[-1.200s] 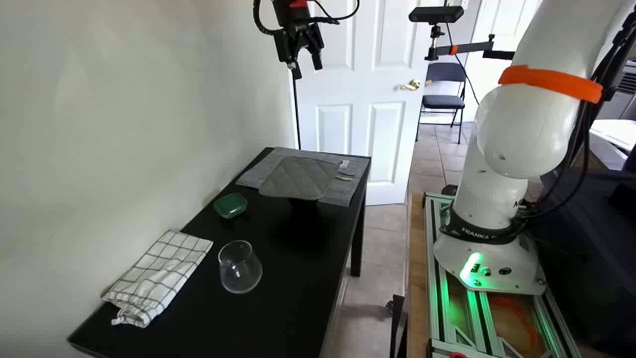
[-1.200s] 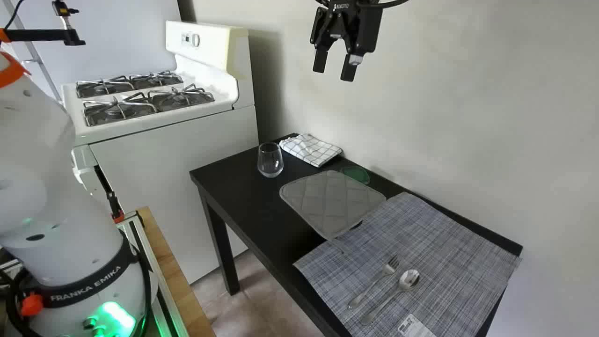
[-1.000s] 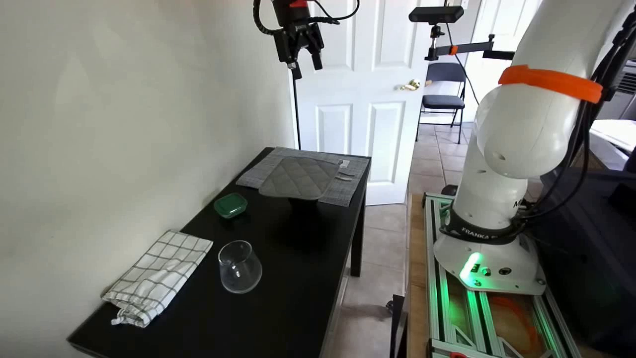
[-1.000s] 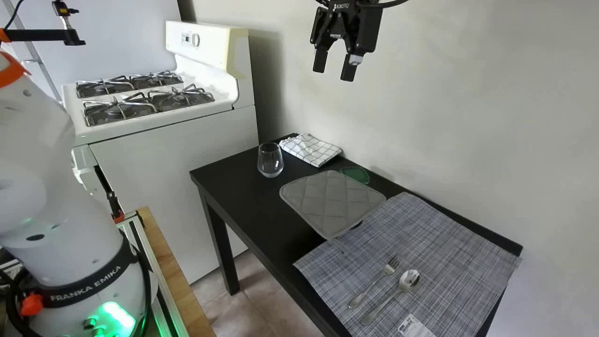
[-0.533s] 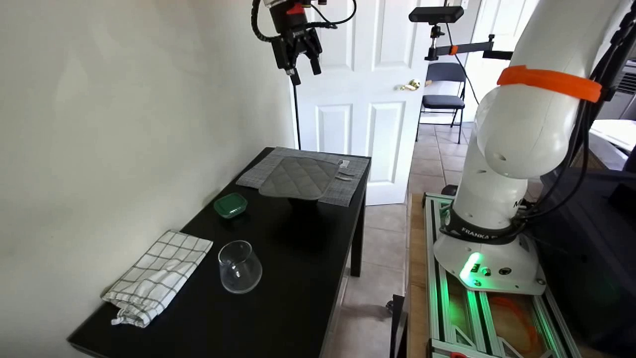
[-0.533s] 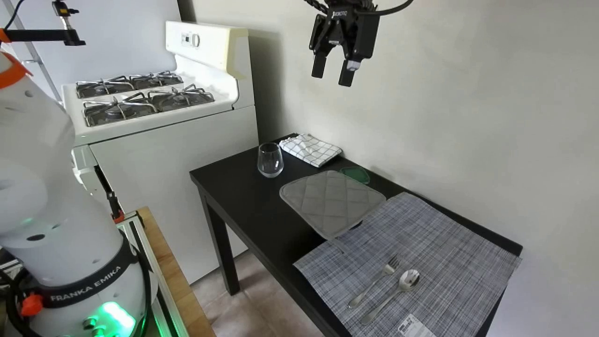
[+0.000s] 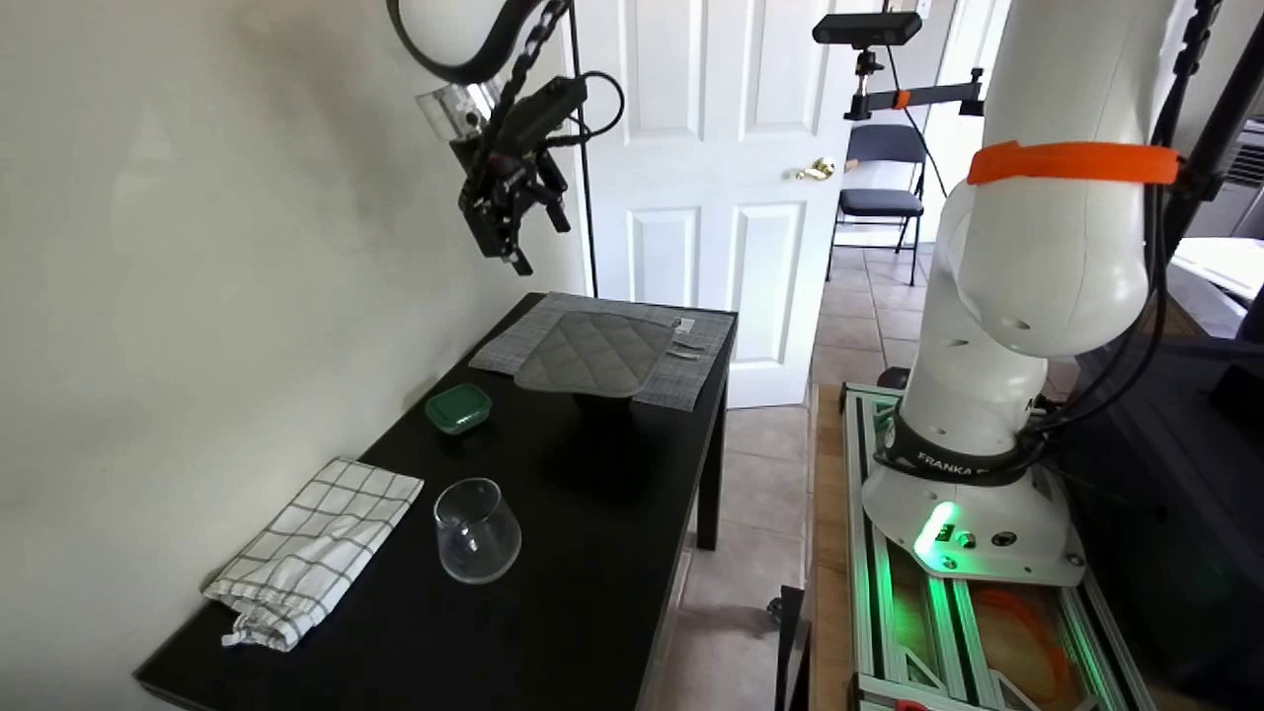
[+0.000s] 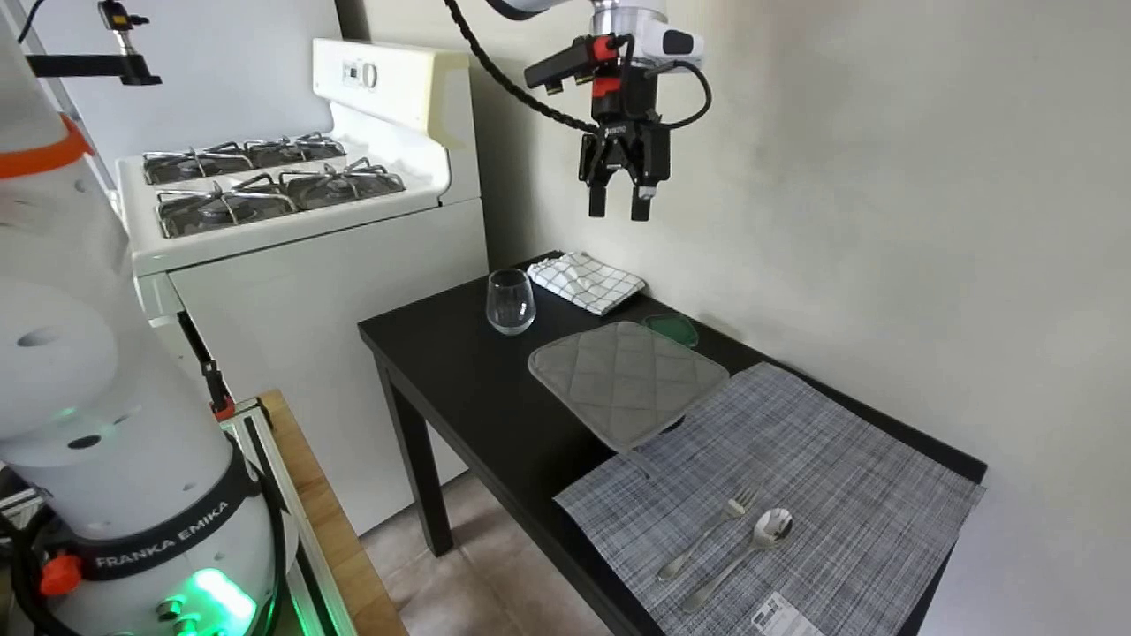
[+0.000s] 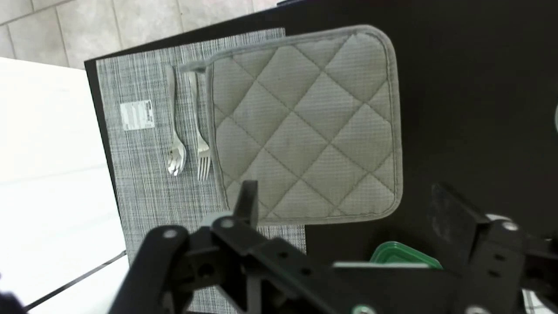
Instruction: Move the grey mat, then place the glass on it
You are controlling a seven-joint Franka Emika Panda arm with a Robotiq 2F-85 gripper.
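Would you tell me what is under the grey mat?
A dark object, shape unclear, and the placemat show from under the grey mat; what lies further beneath is covered.

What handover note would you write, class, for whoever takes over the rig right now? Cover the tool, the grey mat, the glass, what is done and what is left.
Tool: open, gripping nothing, raised above the table.
Grey mat: partly over the woven placemat, seemingly raised on something dark, mostly hidden.
Glass: upright on the table, off the mat.
Done: nothing certain; these pictures cannot settle whether the mat is already where it should go.
Left: move the mat if needed, then set the glass on it.
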